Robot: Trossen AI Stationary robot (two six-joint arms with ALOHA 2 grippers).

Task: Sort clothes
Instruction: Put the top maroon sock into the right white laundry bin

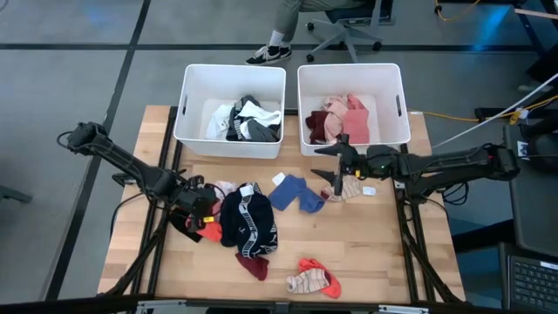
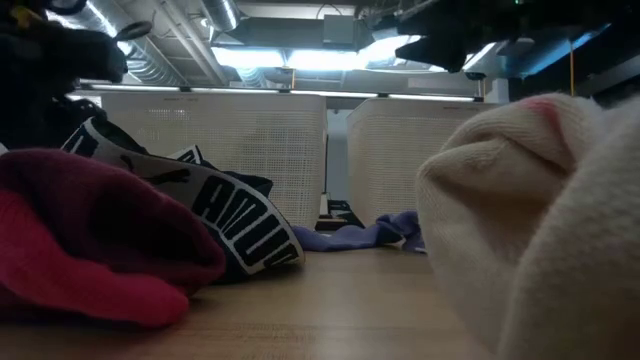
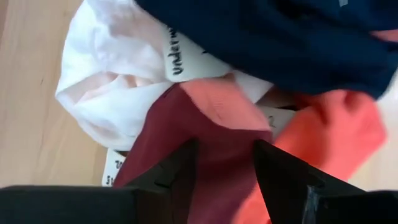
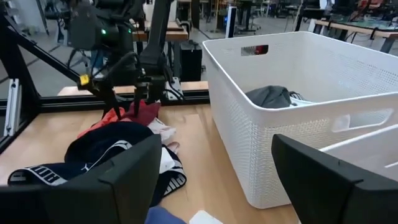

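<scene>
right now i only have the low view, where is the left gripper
Observer: The left gripper is low at the left of the table, fingers open either side of a maroon garment.
Operator: and the right one
Observer: The right gripper hangs in front of the right bin, fingers open, holding nothing.
Operator: whats in that bin
Observer: It holds pink and red clothes.

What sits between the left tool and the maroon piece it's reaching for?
Nothing visible. The left tool stands open straddling the maroon garment, with a navy garment beside and partly over that pile.
</scene>
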